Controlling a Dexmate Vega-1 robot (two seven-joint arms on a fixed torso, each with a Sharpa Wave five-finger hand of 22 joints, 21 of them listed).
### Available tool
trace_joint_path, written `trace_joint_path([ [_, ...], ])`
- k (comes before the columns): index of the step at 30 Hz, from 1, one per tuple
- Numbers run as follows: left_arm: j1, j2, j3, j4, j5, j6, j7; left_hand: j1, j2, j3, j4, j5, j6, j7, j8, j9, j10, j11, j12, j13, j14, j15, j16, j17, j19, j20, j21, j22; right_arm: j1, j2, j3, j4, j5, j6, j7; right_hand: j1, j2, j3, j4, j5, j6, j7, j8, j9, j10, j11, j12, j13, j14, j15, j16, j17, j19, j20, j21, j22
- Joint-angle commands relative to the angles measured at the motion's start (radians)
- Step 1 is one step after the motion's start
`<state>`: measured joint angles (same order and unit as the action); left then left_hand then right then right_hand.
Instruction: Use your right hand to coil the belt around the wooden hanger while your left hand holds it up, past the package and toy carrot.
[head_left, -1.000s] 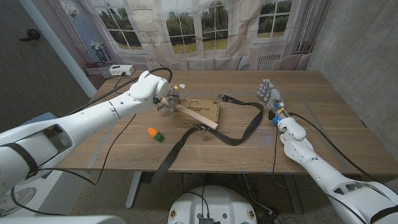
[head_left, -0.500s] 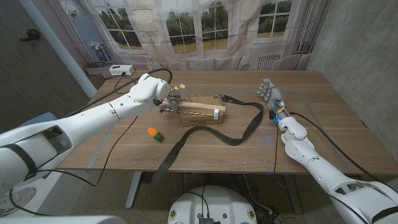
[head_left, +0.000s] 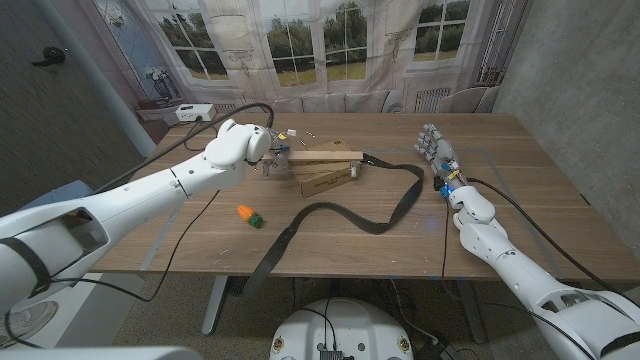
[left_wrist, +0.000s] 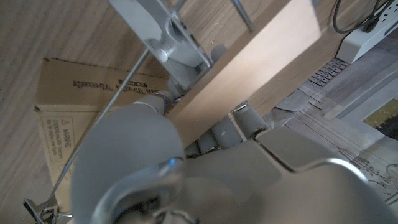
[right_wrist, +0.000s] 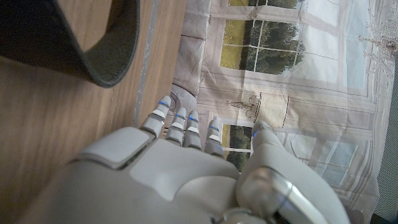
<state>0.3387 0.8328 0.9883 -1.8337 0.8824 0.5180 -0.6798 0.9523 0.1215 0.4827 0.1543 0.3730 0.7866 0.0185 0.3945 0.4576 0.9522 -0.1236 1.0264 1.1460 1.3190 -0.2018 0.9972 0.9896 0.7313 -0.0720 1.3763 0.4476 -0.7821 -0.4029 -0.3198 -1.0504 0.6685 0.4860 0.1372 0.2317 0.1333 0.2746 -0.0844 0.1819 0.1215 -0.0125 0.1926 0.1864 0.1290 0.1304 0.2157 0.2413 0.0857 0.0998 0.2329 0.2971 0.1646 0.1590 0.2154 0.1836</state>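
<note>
My left hand (head_left: 268, 156) grips the left end of the wooden hanger (head_left: 322, 155) and holds it roughly level above the cardboard package (head_left: 328, 181). In the left wrist view my fingers (left_wrist: 214, 134) wrap the hanger's pale wooden bar (left_wrist: 249, 68), with its metal clip (left_wrist: 165, 37) and the package (left_wrist: 68, 99) beyond. The black belt (head_left: 400, 200) starts near the hanger's right end, loops right, then runs back and over the table's front edge. The toy carrot (head_left: 247, 213) lies left of the belt. My right hand (head_left: 437, 156) stands open at the right, apart from the belt (right_wrist: 81, 43).
A white box (head_left: 195, 113) with black cables (head_left: 200, 200) sits at the table's back left corner. The belt's tail (head_left: 258, 272) hangs off the front edge of the table. Bare wood (head_left: 520, 190) lies to the right of my right hand.
My left hand has lifted the hanger off the package and swung it from a slant toward the front to roughly level. The belt's buckle end stayed about where it was. My right hand has stayed put.
</note>
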Motion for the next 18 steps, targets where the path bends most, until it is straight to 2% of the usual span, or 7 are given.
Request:
trace_joint_path([
  [1,0.058,0.028,-0.041,-0.054,0.015,0.01,0.192,-0.055,-0.005,0.012,0.026,0.025,0.023,0.001,0.028,0.039,0.029,-0.012,0.075,0.088,0.031,0.002,0.036,0.064,0.03,-0.028,0.026,0.021,-0.011,-0.014,0.001,-0.02,-0.009,0.002,-0.01,0.001,0.0,0.004,0.003,0.005,0.013,-0.001,0.005,0.002,0.008,-0.002,0.006,0.003,0.008,0.005,0.006,0.0,0.008,-0.002,0.006,0.005],
  [9,0.094,0.043,-0.059,-0.075,0.055,-0.002,0.317,-0.1,-0.003,0.025,0.027,0.049,0.021,0.001,0.065,0.093,0.037,-0.016,0.153,0.1,0.044,0.005,0.053,0.094,0.054,-0.036,0.041,0.043,-0.064,-0.066,-0.015,-0.137,-0.087,-0.011,-0.094,0.015,0.003,0.013,-0.007,0.006,0.032,0.005,0.012,0.002,0.022,0.0,0.011,0.003,0.013,0.003,0.005,-0.005,0.009,-0.005,0.006,0.005],
  [16,0.131,0.044,-0.09,-0.085,0.058,0.006,0.413,-0.119,-0.005,0.038,0.022,0.064,0.013,-0.001,0.094,0.134,0.018,-0.022,0.203,0.1,0.047,0.004,0.06,0.108,0.053,-0.038,0.045,0.049,-0.126,-0.132,-0.027,-0.287,-0.168,-0.05,-0.178,0.047,0.007,0.031,-0.028,0.006,0.064,0.013,0.021,0.002,0.053,-0.002,0.021,0.001,0.038,-0.003,0.012,-0.011,0.027,-0.007,0.012,0.005],
  [18,0.145,0.046,-0.102,-0.088,0.046,0.006,0.446,-0.123,-0.006,0.041,0.021,0.066,0.012,-0.001,0.1,0.143,0.019,-0.021,0.215,0.1,0.05,0.003,0.064,0.114,0.053,-0.039,0.047,0.052,-0.145,-0.152,-0.029,-0.336,-0.19,-0.074,-0.205,0.065,0.009,0.041,-0.039,0.004,0.075,0.014,0.023,0.002,0.069,-0.002,0.026,0.001,0.06,-0.006,0.019,-0.015,0.044,-0.005,0.017,0.005],
])
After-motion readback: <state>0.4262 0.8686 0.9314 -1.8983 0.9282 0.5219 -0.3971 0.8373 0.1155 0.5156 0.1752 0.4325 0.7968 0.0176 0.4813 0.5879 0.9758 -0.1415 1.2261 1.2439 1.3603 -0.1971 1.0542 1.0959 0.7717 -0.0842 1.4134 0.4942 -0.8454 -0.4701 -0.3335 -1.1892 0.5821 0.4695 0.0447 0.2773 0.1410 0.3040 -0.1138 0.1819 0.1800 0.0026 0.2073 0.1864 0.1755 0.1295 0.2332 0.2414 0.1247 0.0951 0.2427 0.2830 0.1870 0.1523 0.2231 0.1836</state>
